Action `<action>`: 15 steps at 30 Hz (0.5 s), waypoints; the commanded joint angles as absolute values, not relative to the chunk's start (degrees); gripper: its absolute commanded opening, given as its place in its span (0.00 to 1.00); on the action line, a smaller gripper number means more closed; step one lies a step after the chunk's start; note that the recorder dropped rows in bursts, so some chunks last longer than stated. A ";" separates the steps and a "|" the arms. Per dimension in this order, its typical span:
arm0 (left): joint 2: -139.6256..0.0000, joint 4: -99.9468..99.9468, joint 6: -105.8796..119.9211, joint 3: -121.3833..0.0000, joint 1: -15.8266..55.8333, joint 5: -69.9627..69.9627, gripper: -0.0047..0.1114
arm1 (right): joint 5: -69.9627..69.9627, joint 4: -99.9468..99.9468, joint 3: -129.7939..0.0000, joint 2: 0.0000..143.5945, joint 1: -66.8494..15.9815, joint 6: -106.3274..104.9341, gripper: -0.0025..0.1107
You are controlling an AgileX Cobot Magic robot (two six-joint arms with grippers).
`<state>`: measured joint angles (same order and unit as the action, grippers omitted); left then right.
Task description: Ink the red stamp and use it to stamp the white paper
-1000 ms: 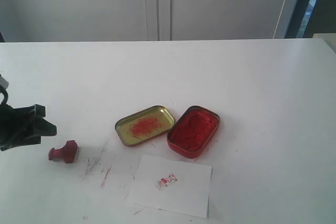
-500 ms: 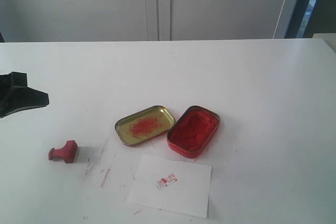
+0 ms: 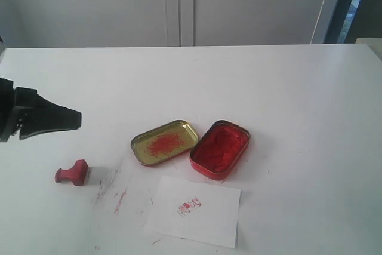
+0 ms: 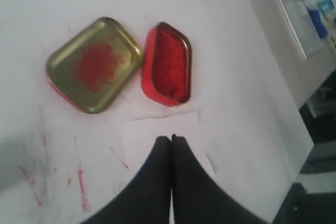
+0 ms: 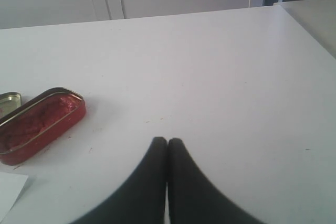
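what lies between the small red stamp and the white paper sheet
Between small red stamp and white paper sheet, only red ink smears on the white tabletop, per the exterior view.

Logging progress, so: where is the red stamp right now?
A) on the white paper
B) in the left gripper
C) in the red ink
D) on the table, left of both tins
D: the red stamp lies on the table, clear of the shut left gripper.

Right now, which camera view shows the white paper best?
The exterior view: the whole white paper lies unobstructed, its red print visible. The left wrist view shows only part, behind the shut left gripper. The right wrist view catches just one corner.
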<state>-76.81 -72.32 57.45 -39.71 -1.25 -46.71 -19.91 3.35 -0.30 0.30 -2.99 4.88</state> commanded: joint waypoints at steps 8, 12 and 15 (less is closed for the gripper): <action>-64.02 -14.14 6.42 -39.44 10.80 -32.12 0.04 | -19.52 2.96 0.00 0.00 -2.79 4.92 0.02; -64.03 8.66 -16.01 -39.44 9.74 -32.62 0.04 | -19.52 2.96 0.00 0.00 -2.79 4.92 0.02; -64.02 11.85 -20.63 -39.44 9.31 -33.59 0.04 | -19.52 2.96 0.00 0.00 -2.79 4.92 0.02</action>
<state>-64.41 6.86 -13.85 -39.71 9.55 -32.25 -19.91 3.35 -0.30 0.30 -2.99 4.88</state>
